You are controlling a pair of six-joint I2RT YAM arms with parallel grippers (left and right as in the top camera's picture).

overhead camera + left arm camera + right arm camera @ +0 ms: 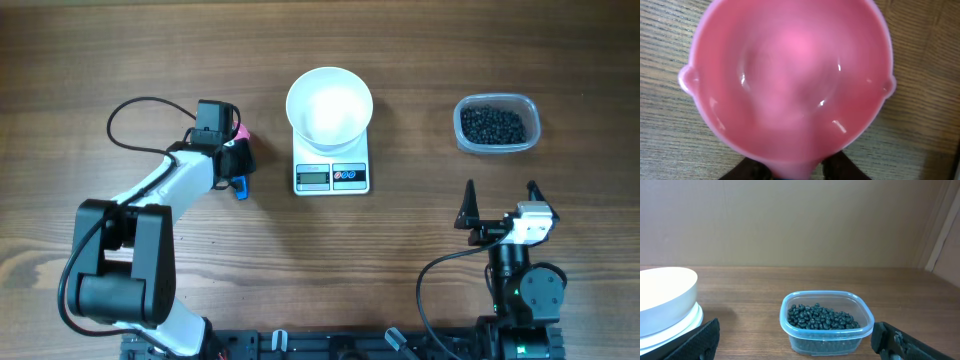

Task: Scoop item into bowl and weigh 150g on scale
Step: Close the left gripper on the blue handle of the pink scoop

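1. While it is sitting on the one small white rectangular digital scale (332, 176), the one round glossy white bowl (329, 104) is showing only its bare white inside. The pair is standing midway along the wooden table (120, 50), nearer its far edge.
2. The scale is showing one grey display and two small round buttons on the strip left uncovered at its near side.
3. The item, small round black bean-like pieces (822, 317) too many to count, is lying as one loose heap inside one clear rounded-rectangular plastic tub (825, 342). The tub is standing toward the table's far right corner, well apart from the scale.
4. The left gripper (238, 160) is hanging just left of the scale, closing around the handle of one small pink plastic scoop (790, 85). Its two dark fingers (747, 171) are closing on the handle, one from each side. The scoop's open face is turning up toward the wrist camera.
5. The right gripper (501, 198) is hovering toward the table's near right corner, jaws standing wide and holding nothing, its two fingers pointing toward the tub.
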